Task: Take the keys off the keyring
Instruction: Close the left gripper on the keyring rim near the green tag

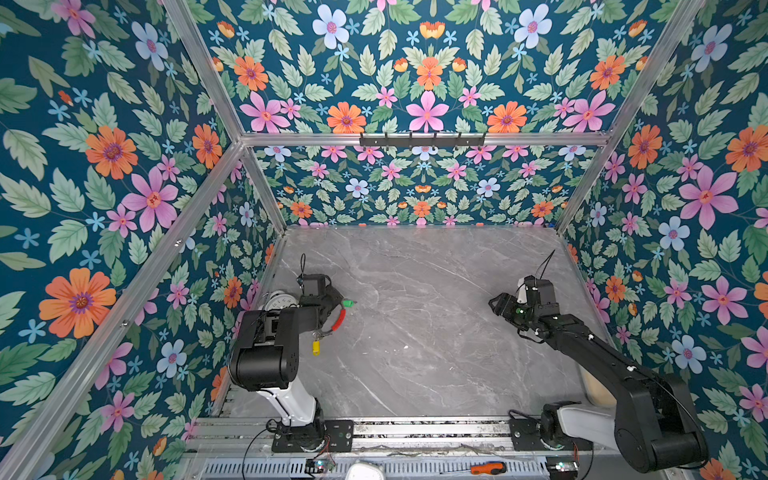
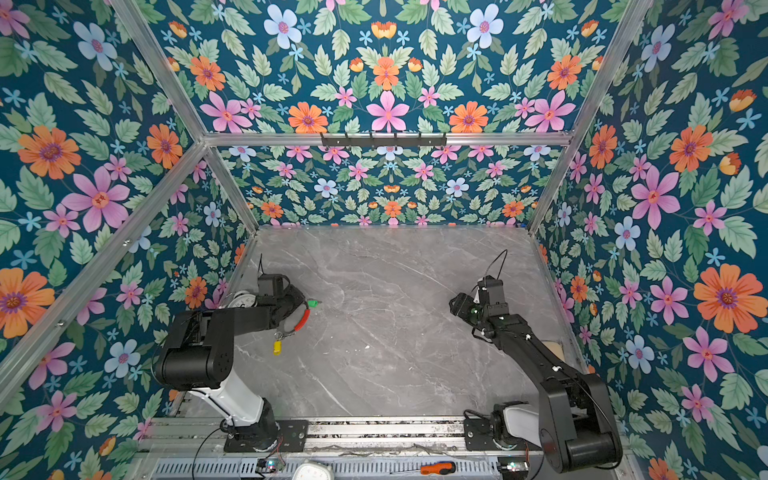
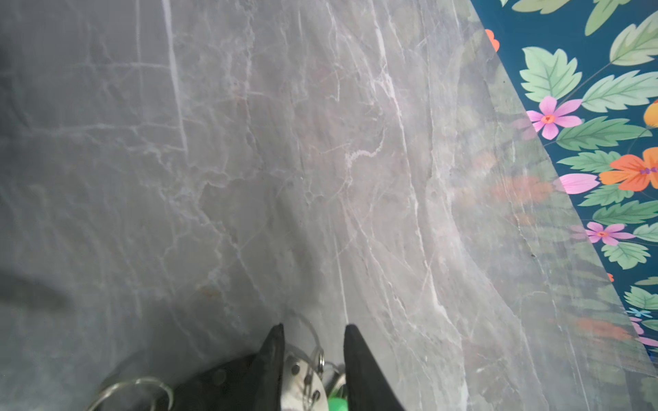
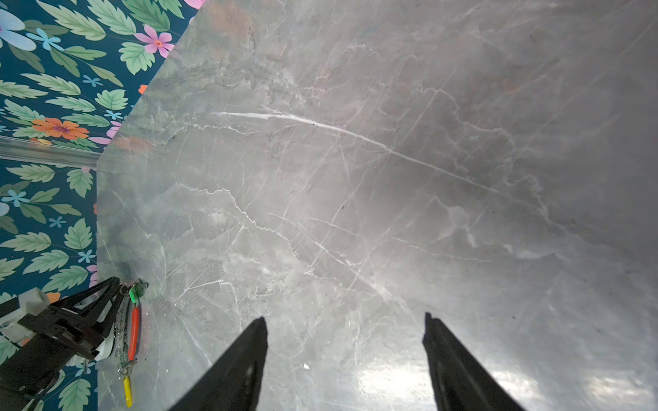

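There, beside the white round alarm clock (image 1: 277,300), lay the dark grey, red-sectioned keyring (image 1: 339,320), its silver green-headed key (image 1: 348,303) and yellow-headed key (image 1: 316,347) attached. The left end effector (image 3: 314,326) narrowly straddled its rings, grip unclear; the right end effector (image 4: 345,316), far from the clock, gaped empty.

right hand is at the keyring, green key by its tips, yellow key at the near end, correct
No, both top views show the left hand at the keyring; the right hand is open, far from it. The green key and yellow key lie as you say.

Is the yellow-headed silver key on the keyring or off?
On: the yellow-headed silver key is attached by a small ring to the grey, red-sectioned keyring.
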Robot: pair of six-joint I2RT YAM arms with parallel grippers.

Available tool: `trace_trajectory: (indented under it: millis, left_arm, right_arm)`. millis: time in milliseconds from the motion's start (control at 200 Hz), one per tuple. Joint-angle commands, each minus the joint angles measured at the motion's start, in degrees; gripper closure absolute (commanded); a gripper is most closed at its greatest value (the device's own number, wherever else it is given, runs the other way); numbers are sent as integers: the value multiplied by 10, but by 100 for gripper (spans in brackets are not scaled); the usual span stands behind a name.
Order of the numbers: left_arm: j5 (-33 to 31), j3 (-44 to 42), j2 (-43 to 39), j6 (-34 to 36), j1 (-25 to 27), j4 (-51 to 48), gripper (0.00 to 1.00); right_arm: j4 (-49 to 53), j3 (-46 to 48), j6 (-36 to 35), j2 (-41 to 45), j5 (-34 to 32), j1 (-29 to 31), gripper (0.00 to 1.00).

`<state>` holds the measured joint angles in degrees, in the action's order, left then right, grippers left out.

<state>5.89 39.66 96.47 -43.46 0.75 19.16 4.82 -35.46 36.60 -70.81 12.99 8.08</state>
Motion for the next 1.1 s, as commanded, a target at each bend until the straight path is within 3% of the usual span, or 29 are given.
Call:
trace_trajectory:
  millis: [0, 200, 585, 750, 870, 1095]
  left_arm:
    - [12, -6, -5, -3, -1, 17, 70]
    - [26, -13, -13, -4, 0, 25, 76]
    - [29, -16, -13, 3, 0, 12, 76]
    - [-9, -41, -85, 2, 0, -6, 61]
    - [-15, -53, -112, -5, 1, -16, 61]
    - [1, -81, -91, -31, 1, 11, 60]
  right_arm:
    - [-1, -3, -9, -4, -6, 0, 29]
    - [-2, -2, -9, -9, -3, 0, 29]
    - [-5, -1, -8, -16, 1, 0, 29]
    - [-3, -4, -9, -12, 6, 1, 29]
    - [-4, -1, -7, -5, 5, 1, 30]
    - [-1, 5, -4, 5, 1, 0, 30]
